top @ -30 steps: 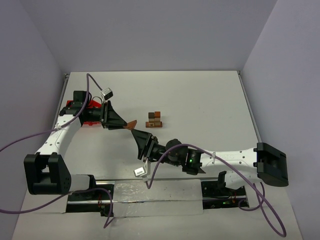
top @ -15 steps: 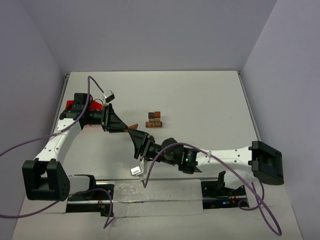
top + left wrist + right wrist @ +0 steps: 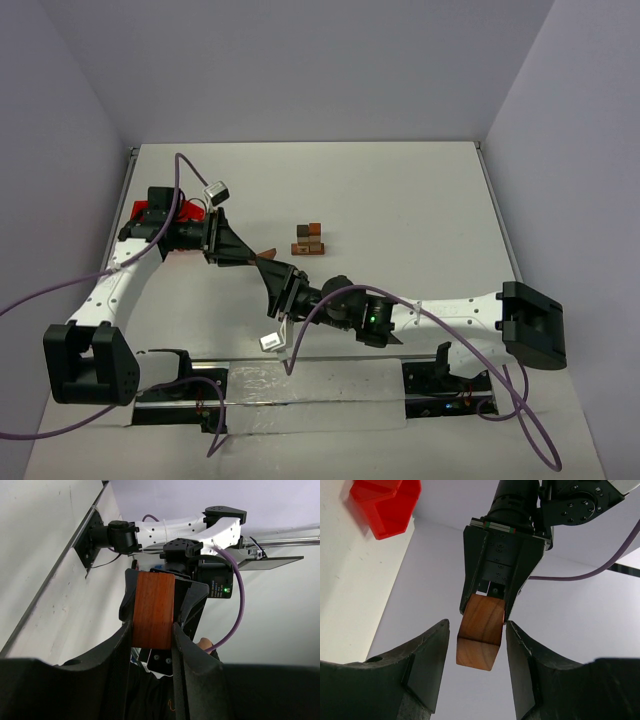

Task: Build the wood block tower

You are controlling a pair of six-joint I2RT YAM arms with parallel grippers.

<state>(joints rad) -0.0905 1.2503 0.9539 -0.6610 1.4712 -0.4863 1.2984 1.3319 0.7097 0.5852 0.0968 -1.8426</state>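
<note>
The left gripper (image 3: 255, 252) is holding a reddish-brown block (image 3: 154, 607) in its jaws, in the air over the left half of the worktop (image 3: 400, 200). The right gripper (image 3: 477, 625) is facing it nose to nose, its jaws standing narrow on either side of the same block; whether they are pressing it I cannot tell. The tower (image 3: 308, 240), a few blocks high, is standing near the worktop's middle, apart from both grippers. A red bin (image 3: 148, 210) is sitting by the left edge.

From above, the red plastic bin (image 3: 143, 208) is mostly hidden behind the white left arm (image 3: 112, 288), and the small stack of brown wooden blocks (image 3: 309, 239) is too small to count.
</note>
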